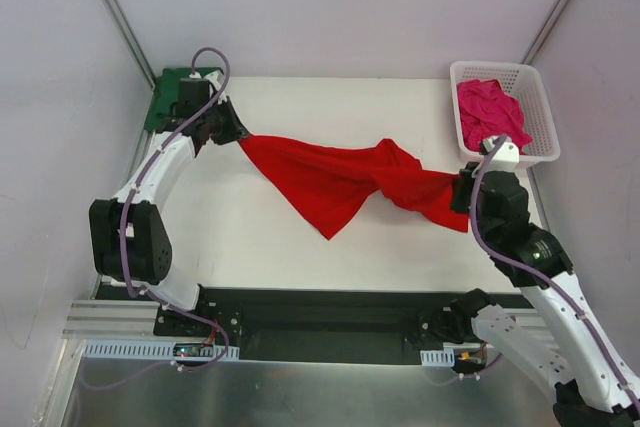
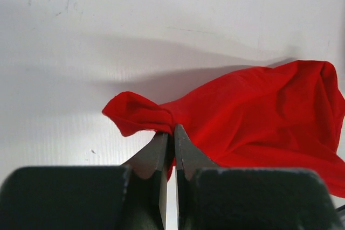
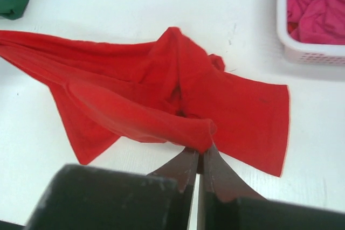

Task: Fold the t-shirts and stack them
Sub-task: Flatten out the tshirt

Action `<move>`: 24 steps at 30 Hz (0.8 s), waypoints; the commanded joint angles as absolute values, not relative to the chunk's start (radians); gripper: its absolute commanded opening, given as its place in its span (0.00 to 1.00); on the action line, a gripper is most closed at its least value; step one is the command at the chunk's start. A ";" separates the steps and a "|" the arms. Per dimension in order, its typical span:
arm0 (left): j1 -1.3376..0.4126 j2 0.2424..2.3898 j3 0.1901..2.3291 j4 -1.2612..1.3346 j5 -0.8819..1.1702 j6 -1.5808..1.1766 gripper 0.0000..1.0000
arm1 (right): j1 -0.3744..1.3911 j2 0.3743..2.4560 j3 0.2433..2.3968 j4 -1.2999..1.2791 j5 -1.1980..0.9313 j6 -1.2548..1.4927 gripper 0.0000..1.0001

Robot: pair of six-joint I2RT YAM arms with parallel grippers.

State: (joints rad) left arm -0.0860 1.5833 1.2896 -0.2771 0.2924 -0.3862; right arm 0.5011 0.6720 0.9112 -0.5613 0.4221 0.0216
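A bright red t-shirt [image 1: 335, 179] is stretched across the white table between both arms, twisted near its right end. My left gripper [image 1: 236, 134] is shut on the shirt's left corner, whose bunched cloth [image 2: 141, 116] pokes out past the fingertips. My right gripper [image 1: 462, 190] is shut on a fold at the right end [image 3: 202, 133]. A dark green t-shirt [image 1: 165, 95] lies folded at the table's far left corner, behind the left arm. A magenta-pink t-shirt [image 1: 490, 112] sits crumpled in the basket.
The white lattice basket [image 1: 540, 107] stands at the far right corner of the table [image 1: 330, 107], just beyond my right gripper. Grey walls close in the sides and back. A black base rail [image 1: 320, 317] runs along the near edge.
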 commanded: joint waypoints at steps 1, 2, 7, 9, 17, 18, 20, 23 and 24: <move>-0.069 1.479 1.267 -0.308 0.325 -0.397 0.00 | 0.499 0.618 0.997 -0.618 0.520 -0.026 0.02; -0.068 1.470 1.266 -0.314 0.327 -0.397 0.00 | 0.499 0.611 1.005 -0.621 0.526 -0.029 0.02; -0.066 1.407 1.270 -0.337 0.371 -0.405 0.00 | 0.499 0.603 1.080 -0.670 0.551 -0.058 0.02; -0.066 1.396 1.267 -0.347 0.406 -0.413 0.00 | 0.497 0.600 1.100 -0.695 0.542 -0.061 0.02; -0.067 1.293 1.066 -0.364 0.583 -0.474 0.00 | 0.499 0.565 1.135 -0.790 0.522 -0.025 0.01; -0.069 1.284 1.024 -0.364 0.598 -0.479 0.00 | 0.497 0.563 1.132 -0.796 0.522 -0.020 0.02; -0.072 1.272 0.987 -0.362 0.597 -0.486 0.00 | 0.499 0.569 1.121 -0.799 0.519 -0.014 0.02; -0.071 1.305 0.951 -0.357 0.534 -0.486 0.00 | 0.499 0.584 1.103 -0.789 0.500 -0.005 0.02; -0.071 1.325 0.957 -0.354 0.529 -0.488 0.00 | 0.497 0.587 1.091 -0.775 0.494 -0.003 0.02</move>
State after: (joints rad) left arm -0.0772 1.3075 0.9676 -0.3672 0.5449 -0.4656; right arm 0.5011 0.5758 1.1042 -0.7925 0.4927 -0.0219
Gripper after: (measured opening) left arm 0.022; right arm 0.027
